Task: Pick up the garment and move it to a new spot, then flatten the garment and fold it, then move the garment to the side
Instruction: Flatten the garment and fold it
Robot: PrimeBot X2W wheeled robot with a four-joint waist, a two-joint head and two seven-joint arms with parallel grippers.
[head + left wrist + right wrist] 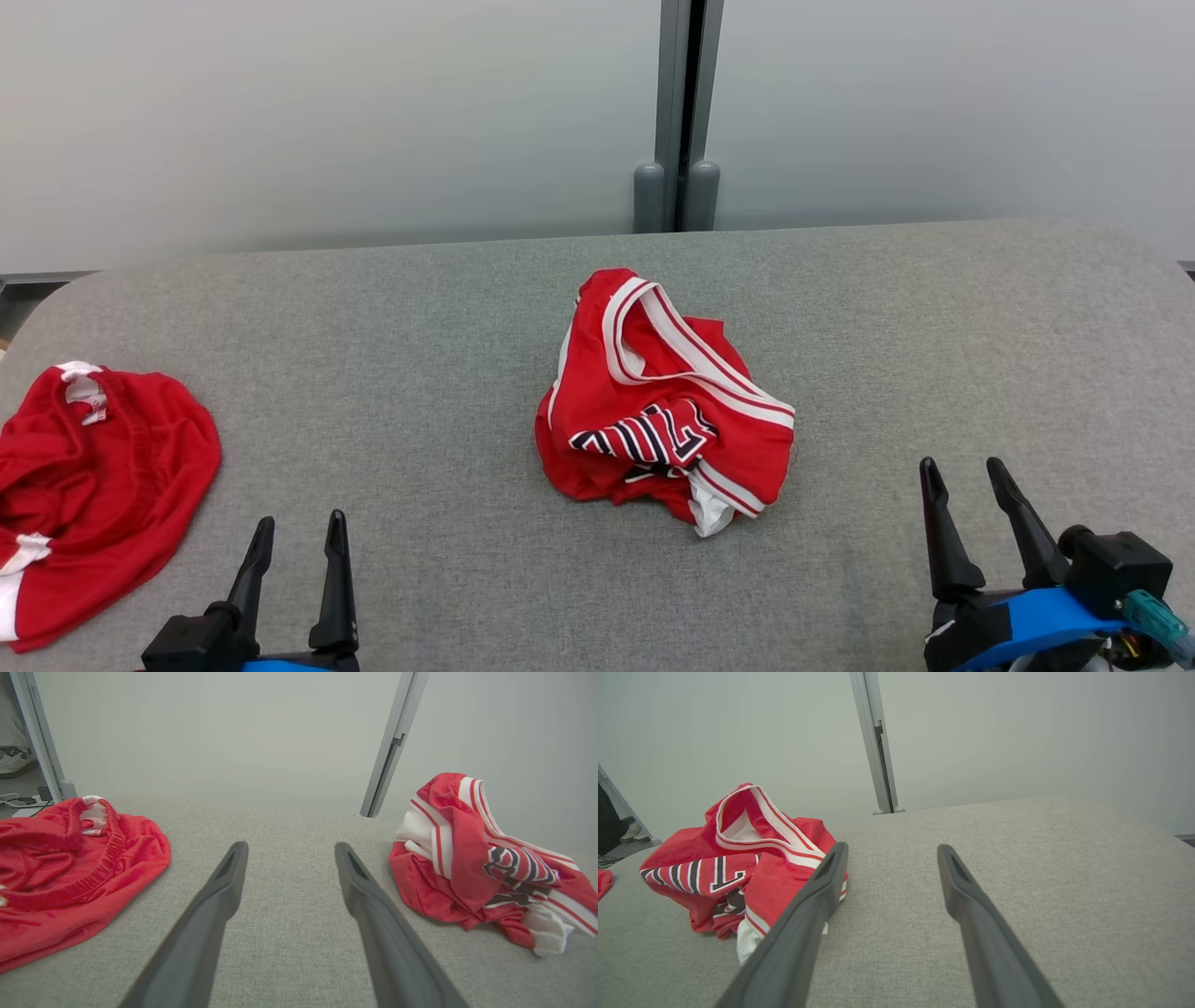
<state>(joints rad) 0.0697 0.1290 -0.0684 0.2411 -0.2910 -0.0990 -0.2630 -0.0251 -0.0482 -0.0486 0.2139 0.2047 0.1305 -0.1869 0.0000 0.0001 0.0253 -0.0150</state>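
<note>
A crumpled red garment [653, 411] with white trim and striped dark lettering lies bunched in the middle of the grey fabric table [420, 308]. My left gripper [301, 519] stands open near the front edge, well to the garment's left, nothing between its fingers. My right gripper [960, 464] is open too, off to the garment's right and slightly nearer. In the left wrist view the garment [472, 868] sits right of the open gripper [290, 845]. In the right wrist view it [738, 868] lies left of the open gripper [892, 846], partly behind the left finger.
A second red garment [93, 467] with an elastic waistband lies heaped at the table's left edge, also seen in the left wrist view [65, 868]. A pale wall with a grey post [686, 112] stands behind the table. Bare table surface stretches to the right.
</note>
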